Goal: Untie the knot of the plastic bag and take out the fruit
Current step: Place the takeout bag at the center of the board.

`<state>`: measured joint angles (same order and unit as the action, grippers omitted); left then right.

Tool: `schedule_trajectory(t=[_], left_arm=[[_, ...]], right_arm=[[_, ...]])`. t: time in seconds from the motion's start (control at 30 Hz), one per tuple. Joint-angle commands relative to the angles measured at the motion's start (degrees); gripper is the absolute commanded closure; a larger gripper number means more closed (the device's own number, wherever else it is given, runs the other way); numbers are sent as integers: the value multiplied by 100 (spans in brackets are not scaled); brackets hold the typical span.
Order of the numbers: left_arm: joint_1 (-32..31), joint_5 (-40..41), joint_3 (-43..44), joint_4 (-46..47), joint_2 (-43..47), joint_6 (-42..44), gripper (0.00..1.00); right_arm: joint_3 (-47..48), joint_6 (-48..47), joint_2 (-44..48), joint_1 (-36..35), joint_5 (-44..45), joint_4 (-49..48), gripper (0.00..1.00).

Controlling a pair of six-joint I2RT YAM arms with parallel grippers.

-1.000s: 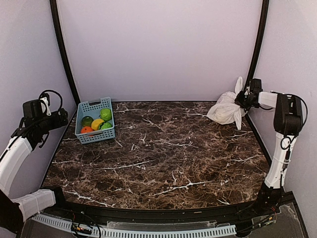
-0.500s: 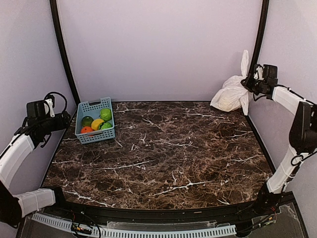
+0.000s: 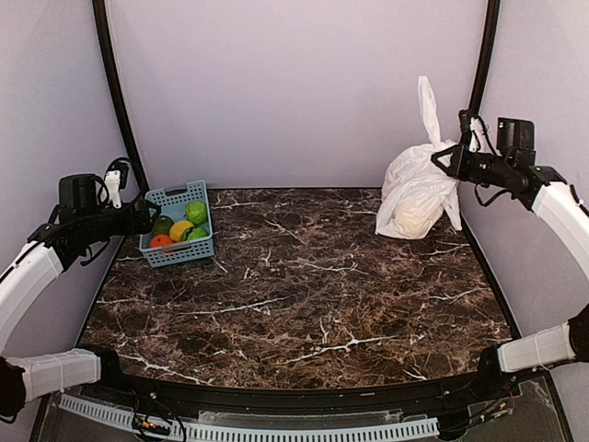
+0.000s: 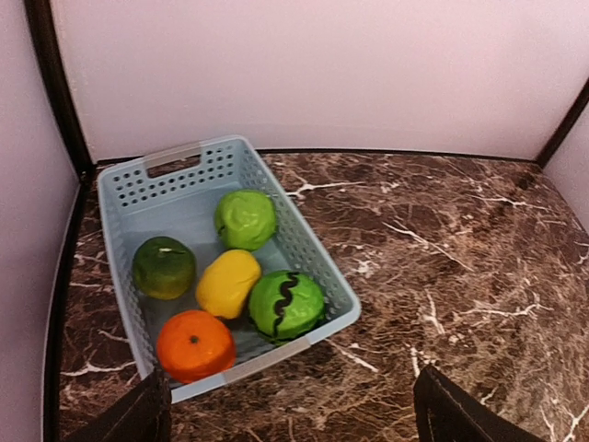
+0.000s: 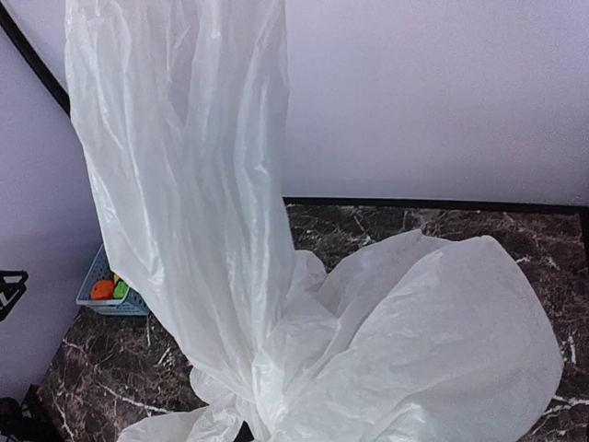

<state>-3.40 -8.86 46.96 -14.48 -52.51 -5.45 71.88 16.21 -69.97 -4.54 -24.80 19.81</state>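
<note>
The white plastic bag (image 3: 414,195) hangs at the back right from my right gripper (image 3: 451,158), which is shut on its gathered top. One long handle (image 3: 426,99) sticks straight up. A tan rounded fruit (image 3: 409,221) shows faintly through the bag's bottom, which is low over the marble. In the right wrist view the plastic bag (image 5: 433,341) fills about half the frame and bunches tightly (image 5: 265,391) at my hidden fingers; I cannot pick out the knot. My left gripper (image 3: 147,219) (image 4: 294,425) is open and empty, just short of the basket's near corner.
A blue lattice basket (image 3: 156,250) (image 4: 317,276) stands at the back left, holding green, yellow, orange and dark green fruit. Black frame posts (image 3: 479,74) rise at both back corners. The purple walls stand close behind the bag and beside each arm.
My right gripper has lifted the bag up and inward from the back right corner, so it now hangs stretched out. My left arm has swung right toward the basket.
</note>
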Motion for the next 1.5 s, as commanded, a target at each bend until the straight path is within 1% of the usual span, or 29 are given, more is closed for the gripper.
schedule_trajectory(t=[0.0,0.03,0.07,0.1,0.17,0.27,0.43,0.53,0.63,0.87,1.0,1.2,1.27,1.37,1.43,1.47], left_arm=[[-729,-259,526,-413,-155,-379,10],[-858,-275,606,-476,-194,-527,10],[-1120,-261,645,-525,-276,-593,10],[-1256,-130,722,-627,-312,-739,10],[-1835,72,734,-670,-357,-943,10],[-2274,173,631,-587,-332,-1366,10],[-2981,314,365,-316,-244,-1996,10],[-3300,411,333,-253,-196,-2313,11],[-3654,567,313,-257,-177,-2377,11],[-3939,607,236,-155,-294,-2680,11],[-4082,645,197,22,-276,-2780,11],[-4162,633,-97,211,-236,-2869,11],[-4203,621,-192,311,-310,-2873,13],[-4364,636,-177,353,-574,-2878,15],[-4562,775,-148,378,-667,-2911,16],[-4625,896,-157,403,-683,-2945,16]], right_arm=[[-501,63,346,-521,-259,212,100],[-567,97,382,-649,-341,234,100],[-631,146,395,-788,-455,235,100],[-703,200,402,-923,-574,215,100],[-856,251,370,-1227,-740,147,100],[-1028,290,271,-1772,-691,97,100],[-1189,338,82,-2909,-254,-186,100],[-1202,385,-199,-3371,97,-313,100],[-1222,442,-520,-3658,520,-399,100],[-1200,667,-1093,-4437,1348,-991,100],[-1276,915,-1370,-4646,1713,-1202,100],[-1336,1072,-1588,-4924,2144,-1312,100],[-1337,1126,-1619,-4934,2165,-1347,95],[-1280,1148,-1594,-4934,2138,-1342,83],[-1257,1142,-1502,-4934,2208,-1307,68],[-1261,1139,-1405,-4934,2281,-1271,56]])
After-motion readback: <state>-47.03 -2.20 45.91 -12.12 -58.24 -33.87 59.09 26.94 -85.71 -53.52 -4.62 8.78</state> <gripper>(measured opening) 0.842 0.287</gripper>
